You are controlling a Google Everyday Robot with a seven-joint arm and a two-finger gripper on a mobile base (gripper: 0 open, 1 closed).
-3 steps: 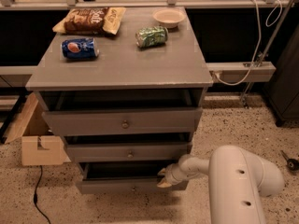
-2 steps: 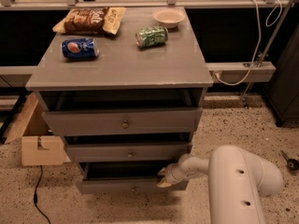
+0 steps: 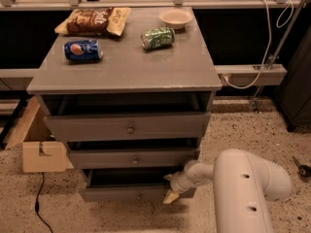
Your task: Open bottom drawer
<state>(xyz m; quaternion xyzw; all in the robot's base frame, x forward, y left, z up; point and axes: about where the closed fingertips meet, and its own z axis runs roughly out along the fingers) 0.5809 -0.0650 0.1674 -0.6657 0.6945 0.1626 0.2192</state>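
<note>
The bottom drawer (image 3: 121,192) is the lowest and narrowest grey front of the cabinet. It stands pulled out a little, with a dark gap above its front. Its knob is barely visible at the centre of its lower edge. My gripper (image 3: 171,192) is at the right end of this drawer front, tips pointing down and left, open astride it. My white arm (image 3: 243,188) reaches in from the lower right.
The middle drawer (image 3: 133,158) and top drawer (image 3: 129,126) also stand slightly out. On the cabinet top (image 3: 194,67) lie a blue can (image 3: 82,50), a green can (image 3: 157,37), a chip bag (image 3: 92,21) and a bowl (image 3: 175,17). A cardboard box (image 3: 39,149) stands left.
</note>
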